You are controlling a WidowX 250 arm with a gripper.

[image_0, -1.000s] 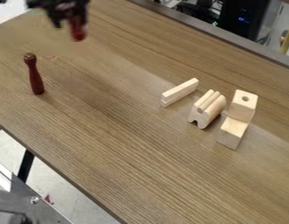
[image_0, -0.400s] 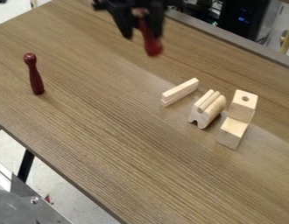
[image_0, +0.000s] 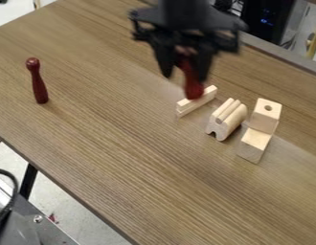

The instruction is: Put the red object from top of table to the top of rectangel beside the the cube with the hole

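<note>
The gripper (image_0: pixel 185 72) hangs over the upper middle of the table, shut on a red pin-shaped object (image_0: pixel 194 87) that points down between its fingers. In the view, the lower end of that object overlaps the thin wooden bars. At the right lies a rectangular wooden block (image_0: pixel 254 145), touching or just in front of the cube with the hole (image_0: pixel 266 110). The gripper is up and to the left of both. A second dark red pin (image_0: pixel 38 85) stands on the table at the left.
Stacked thin wooden bars (image_0: pixel 196 101) lie below the gripper in the view. A grooved wooden block (image_0: pixel 226 119) with an arch cut stands between them and the rectangular block. The wooden table (image_0: pixel 135 158) ends at a diagonal edge at lower left.
The gripper has come in from the upper left, moving right and down in the view with the red object held. The blocks and the standing pin have stayed put.
</note>
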